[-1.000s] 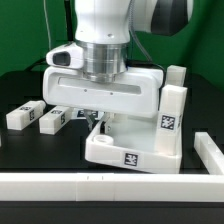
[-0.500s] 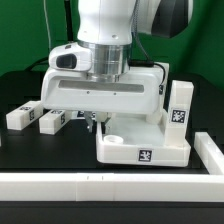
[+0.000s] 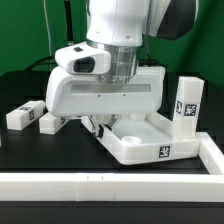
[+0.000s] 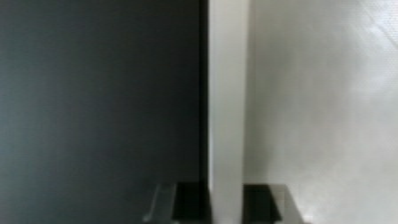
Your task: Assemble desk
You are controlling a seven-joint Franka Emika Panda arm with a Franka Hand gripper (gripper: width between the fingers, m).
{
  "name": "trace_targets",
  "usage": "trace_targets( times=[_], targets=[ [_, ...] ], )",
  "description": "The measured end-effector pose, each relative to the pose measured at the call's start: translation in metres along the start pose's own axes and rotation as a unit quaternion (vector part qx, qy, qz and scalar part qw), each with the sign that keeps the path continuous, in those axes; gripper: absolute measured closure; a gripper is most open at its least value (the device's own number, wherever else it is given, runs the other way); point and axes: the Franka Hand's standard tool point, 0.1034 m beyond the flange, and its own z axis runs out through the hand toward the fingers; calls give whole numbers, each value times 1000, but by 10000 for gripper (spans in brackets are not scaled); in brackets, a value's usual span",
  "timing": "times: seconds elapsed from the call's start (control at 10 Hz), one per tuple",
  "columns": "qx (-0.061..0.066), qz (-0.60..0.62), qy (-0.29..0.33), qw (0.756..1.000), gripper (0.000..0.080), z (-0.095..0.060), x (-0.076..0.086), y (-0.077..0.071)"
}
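Claw (image 3: pixel 99 126) is pinched narrow on the desk panel (image 3: pixel 150 147) rim, and I reckon the whole panel stretches away from it toward the exterior view's right, long axis roughly along the rail (image 3: pixel 100 184), tucked just inside the rail's corner.

In the exterior view you can make out the fingers of the gripper (image 4: pixel 228 203) below the housing (image 3: pixel 105 92), which covers the desk (image 3: pixel 150 145) end toward the exterior view's left and part of one loose leg (image 3: pixel 52 122). The arm (image 3: pixel 125 25) is cut off at the top edge. In the wrist view the desk is blurred and runs out of the picture.
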Motion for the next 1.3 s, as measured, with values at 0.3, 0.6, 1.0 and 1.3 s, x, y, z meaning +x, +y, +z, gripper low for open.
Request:
trace_targets(
  times=[0.3, 0.6, 1.0, 1.3],
  targets=[
    [-5, -91, -5, 996, 737, 1, -3, 5],
    [-17, -178, -5, 984, 737, -2, 12, -2],
    [-29, -270, -6, 962, 737, -3, 11, 3],
    [-37, -361, -17, 932, 737, -4, 14, 3]
  ],
)
